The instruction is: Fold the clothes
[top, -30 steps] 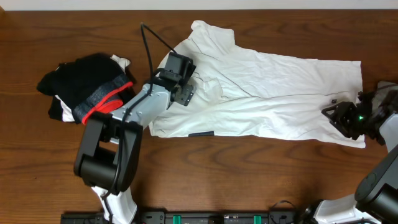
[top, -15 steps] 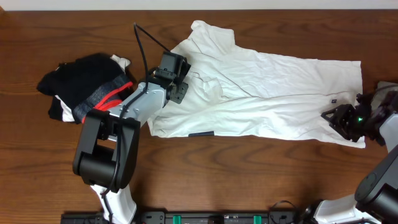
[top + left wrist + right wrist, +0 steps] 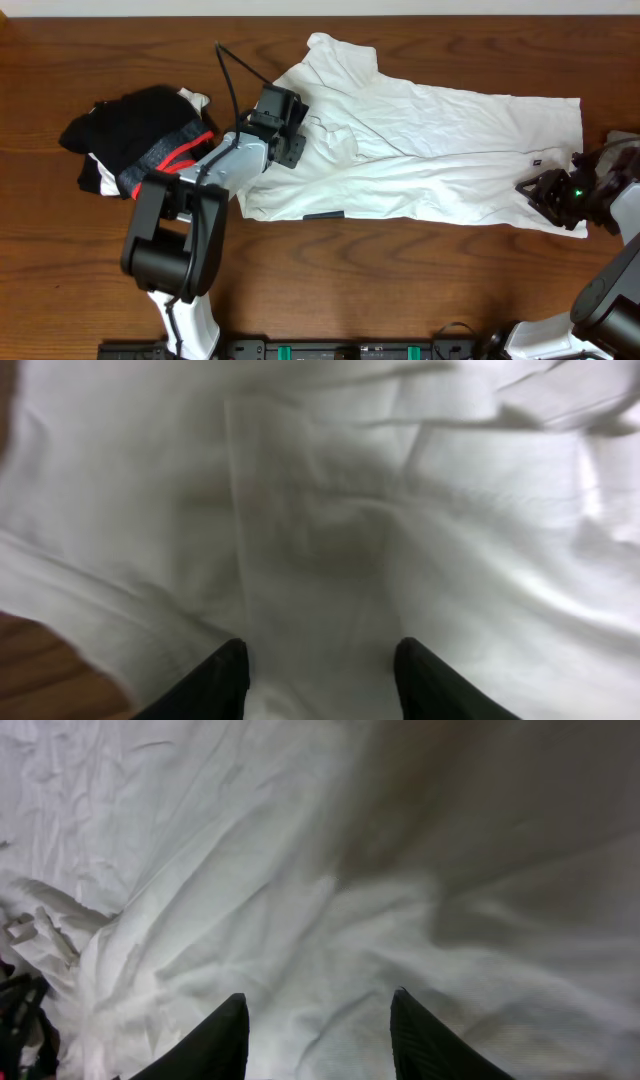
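At the collar end of the white T-shirt [image 3: 440, 140], the left gripper [image 3: 292, 150] has just drawn its fingers [image 3: 225, 678] closer together over the cloth. The left wrist view shows them as two dark tips with a gap between, and blurred white fabric fills that gap. I cannot tell whether a fold is actually pinched there or the tips only press on the cloth. The right gripper [image 3: 540, 190] sits at the near corner of the hem, at the opposite end. Its fingers [image 3: 222, 1038] also stand partly apart with creased white cloth between them, and again no grip can be confirmed. The shirt lies spread lengthwise across the table [image 3: 400, 290], with the collar and sleeve towards the left arm and the hem towards the right. It is wrinkled and not yet folded. A heap of black garments [image 3: 140, 140] lies just beyond its left end. Judging from this, both arms are taking hold at opposite ends, so the fold itself has not begun. Compared with a second ago, the left gripper has hardly moved, though its cable has swung a little. The shirt's outline and the right gripper look almost unchanged.
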